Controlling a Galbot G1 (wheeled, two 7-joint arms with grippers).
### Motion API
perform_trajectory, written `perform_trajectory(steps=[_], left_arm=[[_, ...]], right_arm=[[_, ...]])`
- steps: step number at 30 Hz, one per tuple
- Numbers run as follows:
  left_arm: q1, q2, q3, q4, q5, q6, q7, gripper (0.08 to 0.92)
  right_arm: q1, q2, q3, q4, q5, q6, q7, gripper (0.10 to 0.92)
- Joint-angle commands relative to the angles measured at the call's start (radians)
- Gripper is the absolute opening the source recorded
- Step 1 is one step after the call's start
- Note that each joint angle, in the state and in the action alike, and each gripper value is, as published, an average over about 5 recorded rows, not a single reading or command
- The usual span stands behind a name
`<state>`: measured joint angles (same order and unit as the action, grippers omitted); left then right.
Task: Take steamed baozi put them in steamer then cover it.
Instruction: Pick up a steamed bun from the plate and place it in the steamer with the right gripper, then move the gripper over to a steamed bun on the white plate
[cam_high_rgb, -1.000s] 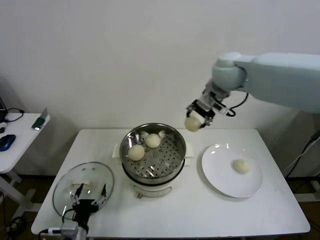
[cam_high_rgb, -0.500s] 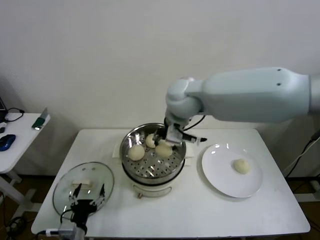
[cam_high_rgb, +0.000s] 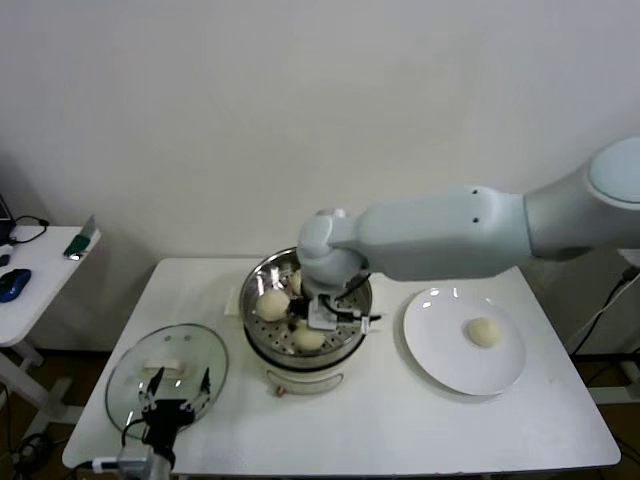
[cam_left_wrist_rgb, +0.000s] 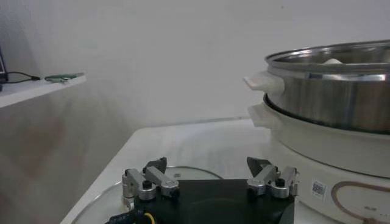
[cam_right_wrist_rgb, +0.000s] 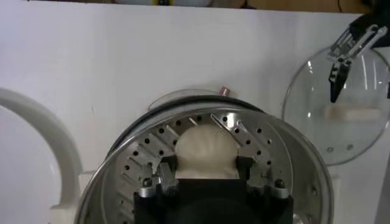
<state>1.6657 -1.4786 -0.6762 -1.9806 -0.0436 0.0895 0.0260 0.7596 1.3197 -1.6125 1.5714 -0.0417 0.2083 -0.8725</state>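
Note:
The steamer (cam_high_rgb: 256, 275) stands mid-table on its cream pot base. My right gripper (cam_high_rgb: 312, 325) reaches down into the basket, shut on a steamed baozi (cam_high_rgb: 308, 340) low over the front of the perforated floor. In the right wrist view that baozi (cam_right_wrist_rgb: 206, 149) fills the gap between the right gripper's (cam_right_wrist_rgb: 206, 169) fingers. Another baozi (cam_high_rgb: 272, 305) lies at the basket's left, and a third behind it is mostly hidden by the arm. One more baozi (cam_high_rgb: 484, 332) rests on the white plate (cam_high_rgb: 445, 358). The glass cover (cam_high_rgb: 150, 372) lies front left, with my open left gripper (cam_high_rgb: 180, 402) just above it.
The white plate is right of the steamer. A side table (cam_high_rgb: 40, 270) with small items stands off the left edge. In the left wrist view the left gripper (cam_left_wrist_rgb: 210, 176) hovers over the cover (cam_left_wrist_rgb: 116, 195), with the steamer's wall (cam_left_wrist_rgb: 335, 91) close by.
My right arm swung left from above the plate side and came down into the steamer basket, carrying the baozi. The left gripper stayed over the cover.

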Motion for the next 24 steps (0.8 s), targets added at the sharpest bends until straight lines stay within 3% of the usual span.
perform_trajectory(steps=[1,8,13,17,21,24], left_arm=[[-0.001,0.0,0.0,0.003,-0.002,-0.001,0.0,0.823],[-0.004,-0.001,0.001,0.007,-0.003,-0.002,0.0,0.823],[-0.006,-0.003,0.0,0.007,-0.003,-0.001,-0.001,0.823],[-0.005,-0.005,0.001,0.006,-0.003,-0.002,-0.001,0.823],[-0.006,-0.007,0.002,0.005,-0.002,-0.002,-0.001,0.823],[-0.007,-0.007,0.003,0.004,-0.002,-0.002,-0.001,0.823]], right_arm=[[-0.076,0.031,0.001,-0.065,-0.045,0.006,0.006,0.645],[-0.083,0.038,0.006,-0.088,-0.041,0.014,0.03,0.657],[-0.052,0.025,0.024,-0.101,-0.018,0.041,0.032,0.772],[0.001,-0.012,0.042,-0.104,0.031,0.075,-0.001,0.817],[0.092,-0.098,0.031,-0.094,0.124,0.087,-0.064,0.822],[0.196,-0.193,-0.035,-0.103,0.287,0.043,-0.123,0.823]])
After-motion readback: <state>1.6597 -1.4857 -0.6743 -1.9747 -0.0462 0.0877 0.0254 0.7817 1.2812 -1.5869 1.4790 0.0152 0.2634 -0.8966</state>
